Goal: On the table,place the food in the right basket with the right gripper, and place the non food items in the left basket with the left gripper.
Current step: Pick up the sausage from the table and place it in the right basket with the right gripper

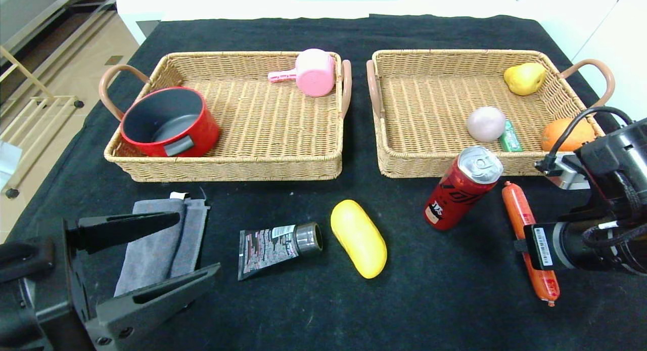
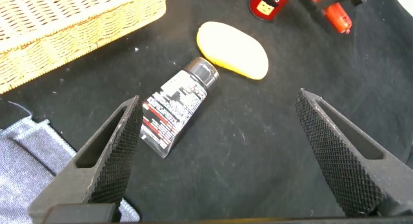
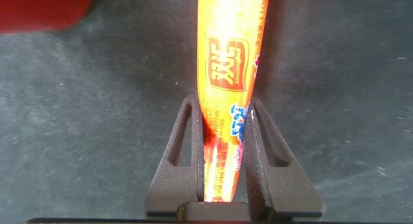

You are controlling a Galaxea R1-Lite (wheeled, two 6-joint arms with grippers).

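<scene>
I have the right gripper [image 3: 222,159] clamped around the long orange-red sausage stick [image 1: 527,234], which lies on the black-cloth table [image 1: 303,300] just in front of the tan wicker right basket [image 1: 429,166], ready to lift. My left gripper [image 2: 219,153] hangs wide open near the black printed squeeze tube [image 2: 175,111].

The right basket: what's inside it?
In the right basket: a yellow pear-like fruit, a pale round lump, a small green packet and an orange fruit, partly hidden behind the arm.
</scene>
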